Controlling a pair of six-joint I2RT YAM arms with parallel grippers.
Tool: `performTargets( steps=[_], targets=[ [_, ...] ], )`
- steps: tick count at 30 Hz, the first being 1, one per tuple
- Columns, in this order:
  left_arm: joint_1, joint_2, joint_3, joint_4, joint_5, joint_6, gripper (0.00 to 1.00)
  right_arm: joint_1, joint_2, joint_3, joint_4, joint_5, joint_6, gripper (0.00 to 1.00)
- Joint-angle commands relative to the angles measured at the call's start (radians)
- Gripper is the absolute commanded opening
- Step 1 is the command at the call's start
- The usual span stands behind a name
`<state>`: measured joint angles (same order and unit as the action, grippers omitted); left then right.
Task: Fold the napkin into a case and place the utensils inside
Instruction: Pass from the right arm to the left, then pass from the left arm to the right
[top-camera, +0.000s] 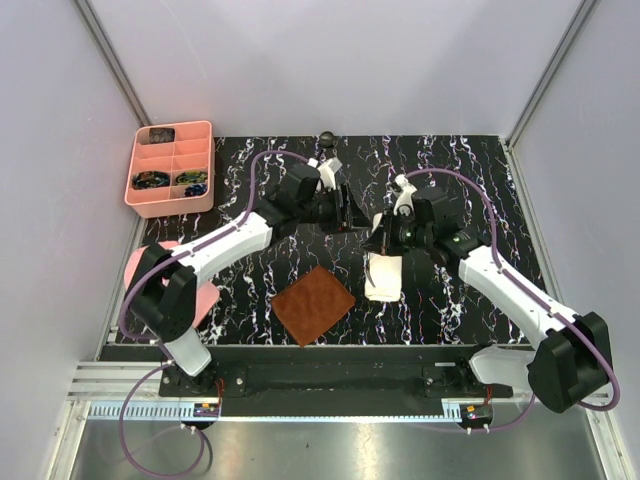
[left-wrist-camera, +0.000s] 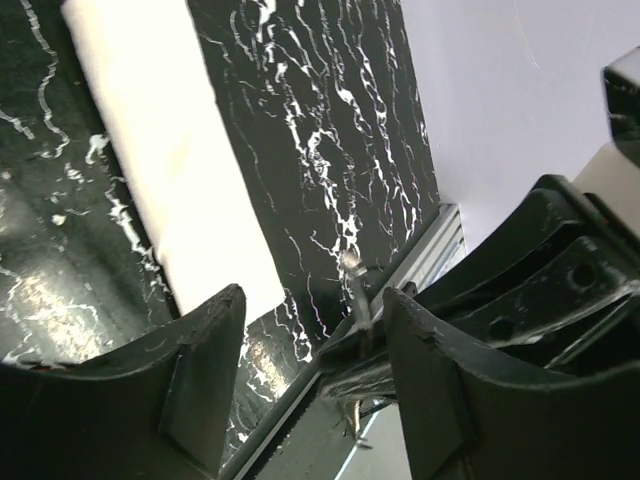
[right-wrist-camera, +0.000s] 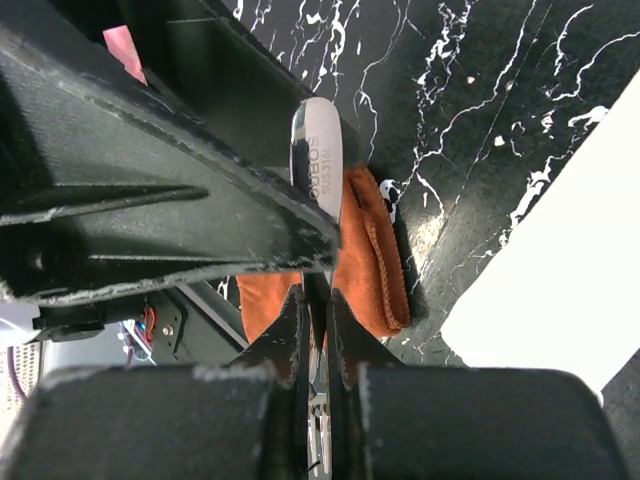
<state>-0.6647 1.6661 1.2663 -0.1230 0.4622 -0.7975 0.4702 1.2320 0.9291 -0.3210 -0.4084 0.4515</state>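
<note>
The napkin, folded into a narrow cream-white case (top-camera: 384, 278), lies flat on the black marbled table (top-camera: 470, 180). My right gripper (top-camera: 375, 238) hangs well above the case, shut on the grey metal fork (right-wrist-camera: 318, 160); the fork's handle sticks out past the fingertips and its tines show behind them. My left gripper (top-camera: 350, 212) faces it from the left, open, and the fork (left-wrist-camera: 357, 295) stands between its fingers, close to the right-hand one. The case also shows in the left wrist view (left-wrist-camera: 170, 170) and the right wrist view (right-wrist-camera: 560, 280). I see no spoon that I can name.
A brown square mat (top-camera: 313, 305) lies left of the case, near the front edge. A pink compartment tray (top-camera: 210, 165) with small items stands at the back left. A pink plate (top-camera: 205, 298) sits under the left arm. A small dark round object (top-camera: 327, 135) rests at the table's far edge.
</note>
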Motion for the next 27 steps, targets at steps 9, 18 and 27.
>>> performTargets(
  steps=[9, 18, 27],
  targets=[
    [0.033, 0.081, 0.021, 0.305, 0.311, -0.085, 0.00, 0.056, -0.109, 0.044, -0.162, 0.099, -0.020, 0.59],
    [0.066, 0.067, -0.088, 0.575, 0.521, -0.207, 0.00, 0.050, -0.307, -0.191, -0.106, -0.177, 0.151, 0.76],
    [0.065, 0.070, -0.153, 0.827, 0.547, -0.374, 0.00, 0.050, -0.348, -0.288, 0.028, -0.187, 0.223, 0.63]
  ],
)
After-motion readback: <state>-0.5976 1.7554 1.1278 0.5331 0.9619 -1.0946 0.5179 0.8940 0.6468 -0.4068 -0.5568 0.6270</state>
